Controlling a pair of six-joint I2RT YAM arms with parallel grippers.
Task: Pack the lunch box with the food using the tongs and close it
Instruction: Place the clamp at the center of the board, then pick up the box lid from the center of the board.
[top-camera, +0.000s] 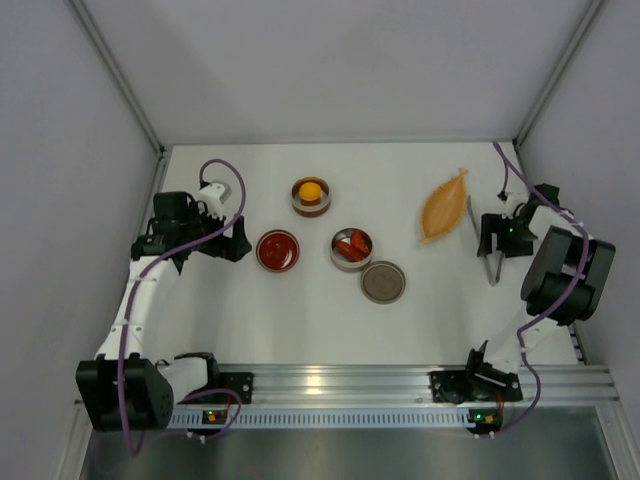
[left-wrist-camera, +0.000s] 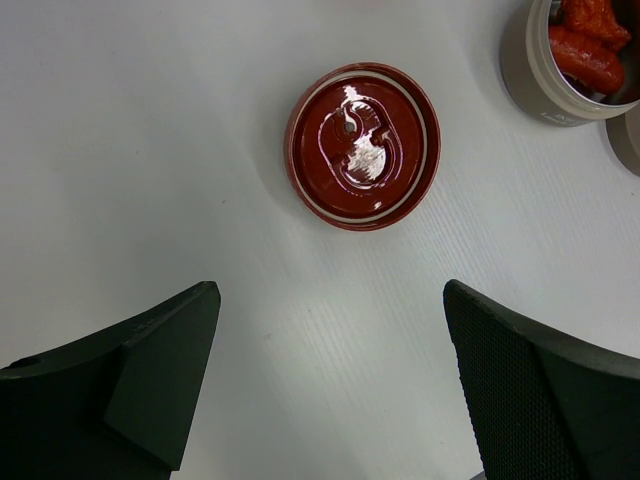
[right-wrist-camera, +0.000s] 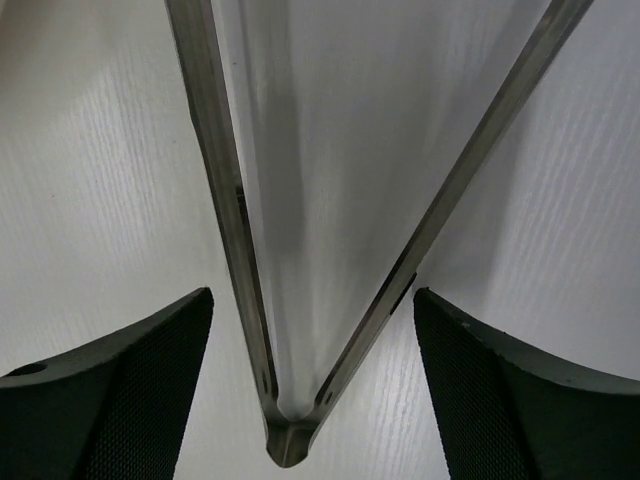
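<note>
Overhead, we see the tongs (top-camera: 493, 266) lying on the bench (top-camera: 300, 320), far right. Left wrist: our left fingers (left-wrist-camera: 130, 390) gape empty. Right wrist: our right fingers (right-wrist-camera: 110, 400) straddle them, open, not touching; slick springy steel, we'd judge, best pinched mid-arm.

1. The far tin (top-camera: 311, 195) on the counter (top-camera: 300, 325) holds the lump (top-camera: 311, 189).
2. Near-right of it, the second tin (top-camera: 351, 248) holds the long pieces (top-camera: 352, 246).
3. The left lid (top-camera: 278, 250) lies left of the second tin, and the right lid (top-camera: 383, 282) just near-right of it.
4. The dish (top-camera: 444, 205) lies further right.
5. The tongs (top-camera: 492, 268) lie rightmost, between the right gripper (top-camera: 492, 243) fingers.
</note>
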